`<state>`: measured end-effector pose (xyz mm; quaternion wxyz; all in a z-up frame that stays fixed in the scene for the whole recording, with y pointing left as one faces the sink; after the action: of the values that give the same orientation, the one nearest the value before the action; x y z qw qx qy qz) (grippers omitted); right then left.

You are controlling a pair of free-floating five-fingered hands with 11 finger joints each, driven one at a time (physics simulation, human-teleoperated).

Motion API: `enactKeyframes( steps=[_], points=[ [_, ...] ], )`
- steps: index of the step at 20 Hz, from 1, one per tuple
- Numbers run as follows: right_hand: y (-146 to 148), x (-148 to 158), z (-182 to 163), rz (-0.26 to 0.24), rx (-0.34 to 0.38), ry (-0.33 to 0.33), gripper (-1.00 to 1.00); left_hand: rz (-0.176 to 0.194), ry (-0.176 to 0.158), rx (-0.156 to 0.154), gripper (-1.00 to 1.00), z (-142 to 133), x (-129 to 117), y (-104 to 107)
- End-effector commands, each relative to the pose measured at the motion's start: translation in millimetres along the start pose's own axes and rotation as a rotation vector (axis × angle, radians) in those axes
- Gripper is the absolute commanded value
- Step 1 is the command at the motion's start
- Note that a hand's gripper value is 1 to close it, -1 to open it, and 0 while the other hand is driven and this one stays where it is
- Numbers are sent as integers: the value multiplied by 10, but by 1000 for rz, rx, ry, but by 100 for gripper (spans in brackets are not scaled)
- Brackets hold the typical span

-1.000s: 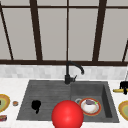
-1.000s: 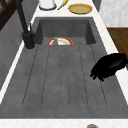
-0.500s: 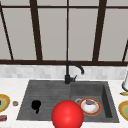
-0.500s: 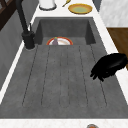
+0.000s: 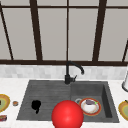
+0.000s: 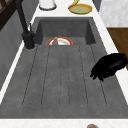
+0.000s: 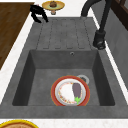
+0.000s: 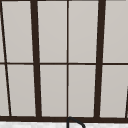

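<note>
My left hand [image 5: 36, 105] hovers over the front left of the grey drainboard [image 5: 50, 95], fingers relaxed and hanging down, holding nothing. The same hand is at the drainboard's front edge in the left side view [image 6: 110, 65] and at the far corner in the right side view [image 7: 37, 12]. A red-rimmed plate [image 5: 90, 107] with a purple eggplant [image 7: 76, 90] on it lies in the sink basin [image 7: 45, 72]. In the front view a large red ball [image 5: 67, 115] sits at the sink's front edge, between the hand and the plate.
A black faucet [image 5: 71, 72] stands behind the sink. A yellow plate [image 5: 123, 108] and a white jar [image 5: 125, 83] are on the right counter. On the left counter sit another yellow plate [image 5: 3, 102] and small food items [image 5: 15, 103]. Window panes [image 8: 67, 60] rise behind.
A dark shape by the yellow plate at the front view's right edge has drifted right, out of the picture. My left hand has stayed where it was.
</note>
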<state>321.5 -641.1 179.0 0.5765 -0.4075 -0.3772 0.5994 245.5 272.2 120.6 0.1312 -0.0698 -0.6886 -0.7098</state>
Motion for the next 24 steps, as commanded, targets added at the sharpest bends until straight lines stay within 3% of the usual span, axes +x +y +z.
enactKeyframes(
  steps=[1,2,4,8,10,14,20,24],
  points=[
    [374,78,103,25,2,41,100,0,0,0,0,0,0,0],
    [413,128,68,34,-16,59,100,0,0,0,0,0,0,0],
    [401,119,-9,1,8,70,100,0,0,0,0,0,0,0],
    [591,145,-11,-8,-37,115,100,0,0,0,0,0,0,0],
    [671,173,107,16,-68,109,100,0,0,0,0,0,0,0],
    [712,100,360,12,-125,107,100,0,0,0,0,0,0,0],
    [836,183,709,20,-131,112,100,0,0,0,0,0,0,0],
    [898,296,502,28,-80,133,100,0,0,0,0,0,0,0]
  ],
)
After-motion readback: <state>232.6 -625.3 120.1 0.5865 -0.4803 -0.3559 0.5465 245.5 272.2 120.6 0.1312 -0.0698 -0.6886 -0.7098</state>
